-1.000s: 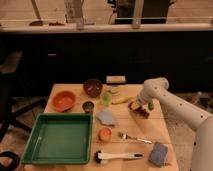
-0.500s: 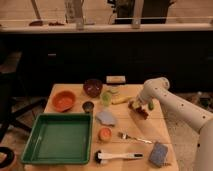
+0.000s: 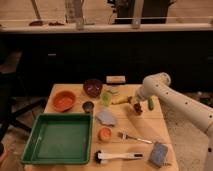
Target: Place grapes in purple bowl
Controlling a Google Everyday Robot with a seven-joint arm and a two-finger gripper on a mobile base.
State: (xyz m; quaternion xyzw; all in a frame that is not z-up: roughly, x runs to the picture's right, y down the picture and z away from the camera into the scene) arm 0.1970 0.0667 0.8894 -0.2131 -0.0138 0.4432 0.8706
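Here, gripper (image 3: 136, 104) at grapes (image 3: 139, 110) (near table (image 3: 151, 123) edge).

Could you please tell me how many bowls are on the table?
2: the purple bowl at back centre, the orange bowl front-left of it. The pincer is to their right, by the banana.

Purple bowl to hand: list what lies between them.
Camera view: a pale green object and a banana lie between the purple bowl and the hand, which hangs low beside the banana.
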